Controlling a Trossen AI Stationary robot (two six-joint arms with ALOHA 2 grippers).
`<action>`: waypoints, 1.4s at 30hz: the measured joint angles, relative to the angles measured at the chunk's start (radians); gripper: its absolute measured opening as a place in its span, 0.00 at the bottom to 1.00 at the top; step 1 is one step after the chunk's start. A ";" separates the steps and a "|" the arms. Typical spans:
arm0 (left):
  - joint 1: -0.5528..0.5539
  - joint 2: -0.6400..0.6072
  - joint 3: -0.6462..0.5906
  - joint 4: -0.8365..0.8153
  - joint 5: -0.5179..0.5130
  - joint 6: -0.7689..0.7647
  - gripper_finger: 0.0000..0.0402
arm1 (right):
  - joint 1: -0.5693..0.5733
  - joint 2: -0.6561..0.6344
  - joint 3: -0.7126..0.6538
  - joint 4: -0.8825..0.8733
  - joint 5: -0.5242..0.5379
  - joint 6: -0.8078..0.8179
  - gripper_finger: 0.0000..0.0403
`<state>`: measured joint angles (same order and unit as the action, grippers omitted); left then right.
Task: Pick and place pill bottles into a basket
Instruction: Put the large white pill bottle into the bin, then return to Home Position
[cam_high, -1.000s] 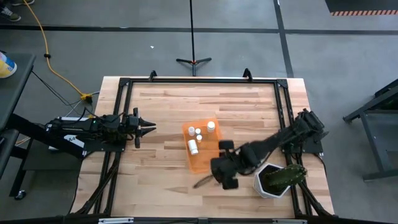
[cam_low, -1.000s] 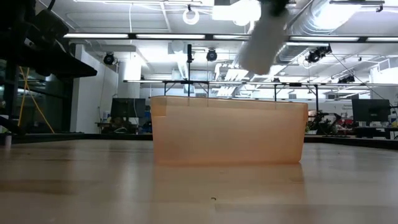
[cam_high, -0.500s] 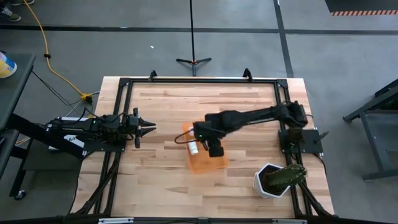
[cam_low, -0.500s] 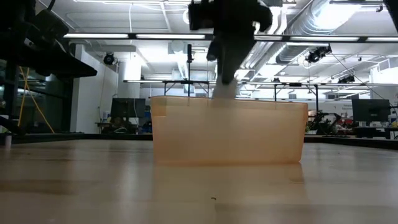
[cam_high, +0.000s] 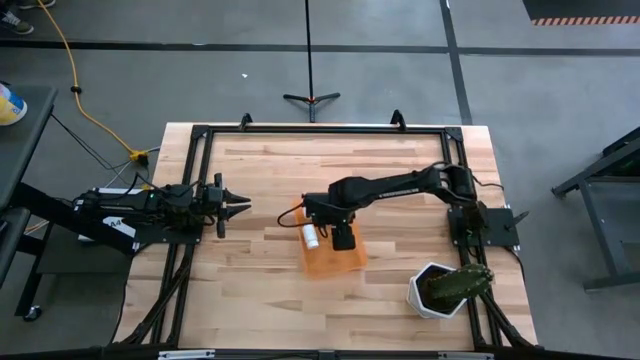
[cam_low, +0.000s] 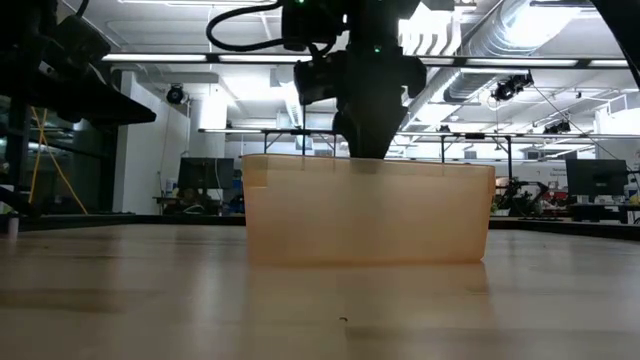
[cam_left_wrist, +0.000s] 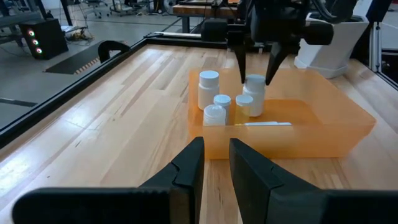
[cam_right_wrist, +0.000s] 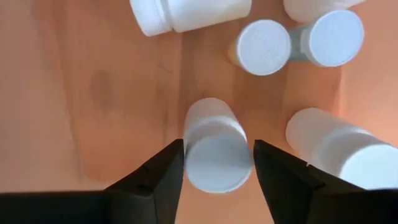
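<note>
Step in hand, as we judge it: placing a bottle in the basket (cam_high: 331, 252). The right tool (cam_left_wrist: 255, 73) hangs directly over the basket's interior, pointing down, near the end of the basket away from the plant pot (cam_high: 437, 288). Its two fingers (cam_right_wrist: 152, 180) stand either side of an upright pill bottle (cam_right_wrist: 213, 148); whether they press on it or have just let go we cannot tell, since in the right wrist view a thin gap seems to show on each side.

Next move, in our judgement: spread the fingers fully if not yet done, then lift straight up out of the basket, so the neighbouring bottles are not knocked.

Bottles: small white cylinders with flat white caps. Inside the basket we count four more standing close beside the held one (cam_left_wrist: 209, 87) (cam_left_wrist: 222, 103) (cam_left_wrist: 214, 115), and one lying on its side (cam_right_wrist: 186, 12) on the basket floor. Basket: translucent orange, shallow, rectangular, resting on the wooden bench (cam_high: 260, 170).

The left tool (cam_high: 232, 203) waits well apart from the basket, at the bench edge, fingers nearly together with a narrow gap
</note>
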<state>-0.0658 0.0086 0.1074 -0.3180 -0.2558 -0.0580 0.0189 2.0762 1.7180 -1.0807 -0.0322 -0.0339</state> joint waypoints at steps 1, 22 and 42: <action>0.000 0.000 0.000 0.000 0.000 0.000 0.28 | -0.001 0.000 0.000 0.000 -0.002 0.000 0.47; 0.000 0.000 0.000 0.002 0.006 -0.026 0.28 | -0.085 -0.180 0.002 0.348 -0.091 -0.183 0.42; 0.000 0.000 0.000 0.008 0.010 -0.026 0.28 | -0.075 -0.332 -0.583 1.566 -0.053 -0.097 0.01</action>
<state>-0.0658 0.0087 0.1074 -0.3095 -0.2458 -0.0841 -0.0564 1.7439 1.1347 0.4852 -0.0850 -0.1309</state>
